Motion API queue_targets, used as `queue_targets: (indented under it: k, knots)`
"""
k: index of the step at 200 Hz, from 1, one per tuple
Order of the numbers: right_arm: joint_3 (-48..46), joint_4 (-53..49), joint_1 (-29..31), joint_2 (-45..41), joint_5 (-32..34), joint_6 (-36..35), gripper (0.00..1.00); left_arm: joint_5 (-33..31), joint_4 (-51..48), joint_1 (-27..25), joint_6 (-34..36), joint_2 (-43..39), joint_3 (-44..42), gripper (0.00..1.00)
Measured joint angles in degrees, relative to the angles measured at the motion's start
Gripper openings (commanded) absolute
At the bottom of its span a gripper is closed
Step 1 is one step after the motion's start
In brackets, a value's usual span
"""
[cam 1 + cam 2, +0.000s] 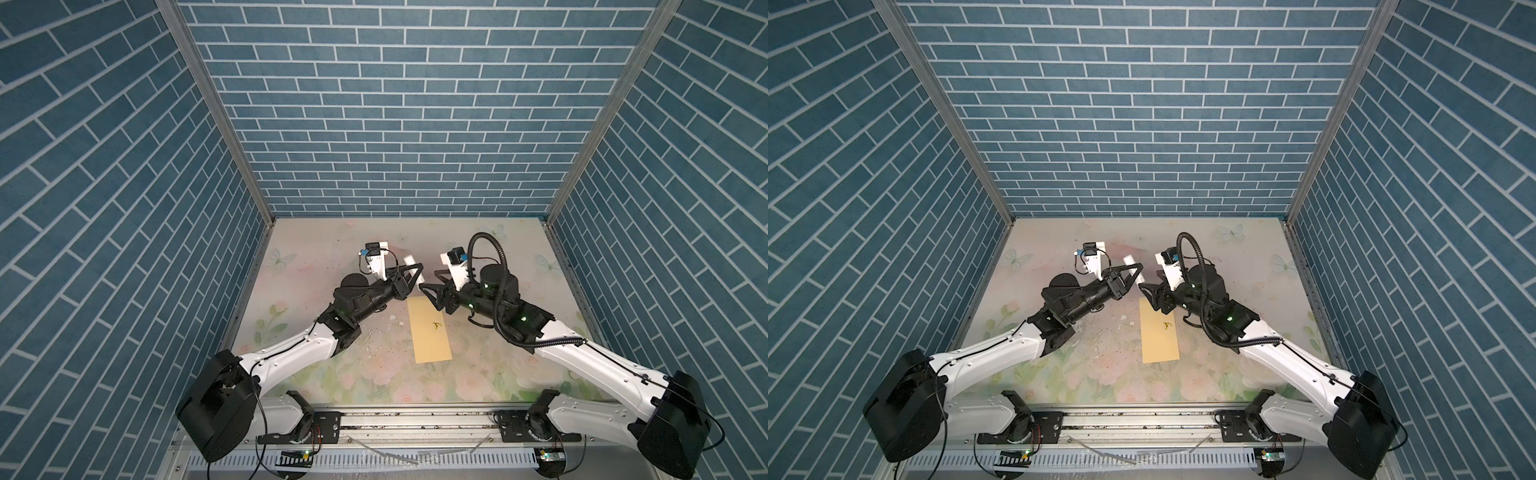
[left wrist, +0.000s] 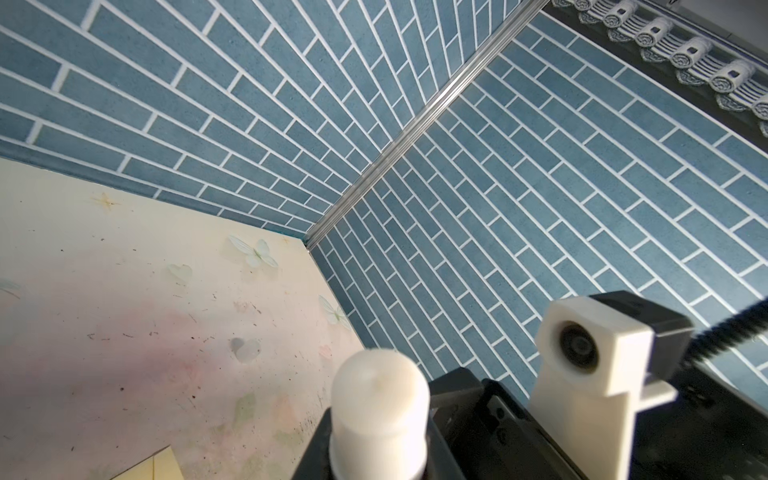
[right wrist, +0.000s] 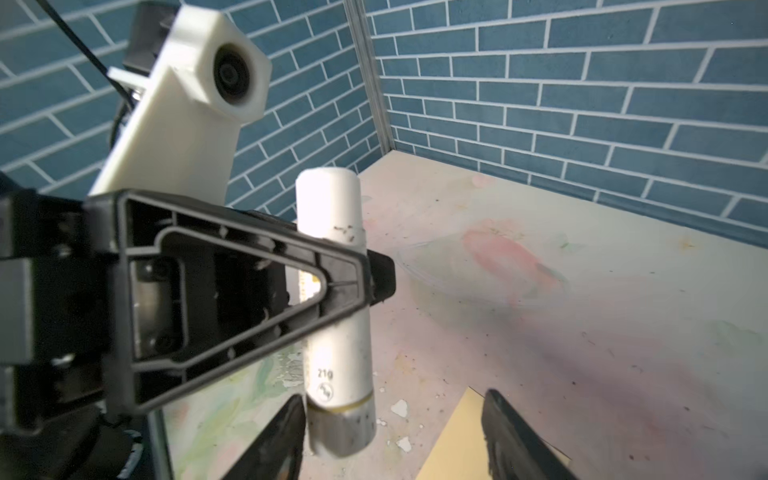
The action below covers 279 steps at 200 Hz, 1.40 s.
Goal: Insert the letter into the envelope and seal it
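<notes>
The yellow-tan envelope (image 1: 429,332) (image 1: 1160,334) lies flat on the floral table with a small dark mark on its face; a corner of it shows in the wrist views (image 2: 156,465) (image 3: 451,444). The letter is in plain sight in both top views. My left gripper (image 1: 415,275) (image 1: 1136,272) (image 3: 365,270) is shut on a white glue stick tube (image 1: 1133,266) (image 2: 380,399) (image 3: 332,249), holding it upright above the envelope's far end. My right gripper (image 1: 428,280) (image 1: 1148,281) (image 3: 395,397) is open, and the tube's grey lower end sits beside one of its fingers (image 3: 282,436).
Small white paper scraps (image 3: 400,408) and dark specks litter the table (image 1: 374,365) left of the envelope. Blue brick-pattern walls (image 1: 399,124) close in the back and both sides. A metal rail (image 1: 415,419) runs along the front edge.
</notes>
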Motion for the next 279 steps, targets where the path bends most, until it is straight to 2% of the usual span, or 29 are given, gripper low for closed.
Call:
queue_targets:
  k: [20, 44, 67, 129, 154, 166, 180, 216, 243, 262, 279]
  knots:
    - [-1.51, 3.19, -1.7, 0.46, -7.3, 3.48, 0.62, 1.01, 0.04, 0.07, -0.52, 0.0, 0.0, 0.0]
    - [-2.51, 6.84, -2.69, 1.75, -12.63, 6.6, 0.55, 1.86, 0.09, 0.07, -1.14, 0.0, 0.0, 0.0]
    - [-2.6, 10.27, -3.28, 3.74, -15.87, 9.2, 0.42, 2.27, 0.11, 0.07, -1.46, 0.0, 0.0, 0.0]
    - [-2.6, 14.56, -3.67, 6.38, -18.36, 12.7, 0.01, 2.25, 0.33, 0.2, -2.23, 0.0, 0.0, 0.0]
    - [-2.6, 13.88, -3.19, 6.25, -16.06, 12.55, 0.0, 1.62, 0.0, 0.2, -2.12, 0.0, 0.0, 0.0]
    - [-2.34, 11.87, -2.1, 5.68, -12.83, 11.58, 0.0, 1.22, -0.85, 0.17, -1.99, 0.02, 0.0, 0.0]
    - [-1.03, 7.52, 0.94, 4.98, -5.11, 9.03, 0.0, 0.46, -1.84, 0.17, -1.81, 0.04, 0.02, 0.0]
    - [6.91, -3.91, 13.46, 7.89, 27.17, -0.94, 0.0, -2.34, -2.51, 0.55, -0.9, 0.04, 0.13, 0.0]
    - [12.28, -6.08, 19.69, 14.53, 45.9, -7.78, 0.0, -4.9, -2.82, 1.22, 0.0, 0.33, 0.13, 0.0]
    - [13.94, -6.08, 22.01, 18.1, 54.47, -11.76, 0.0, -5.81, -3.76, 1.49, 0.22, 0.59, 0.13, 0.0]
    - [14.05, -6.1, 22.75, 18.93, 57.11, -13.44, 0.13, -5.92, -4.7, 1.42, 0.33, 0.59, 0.13, 0.0]
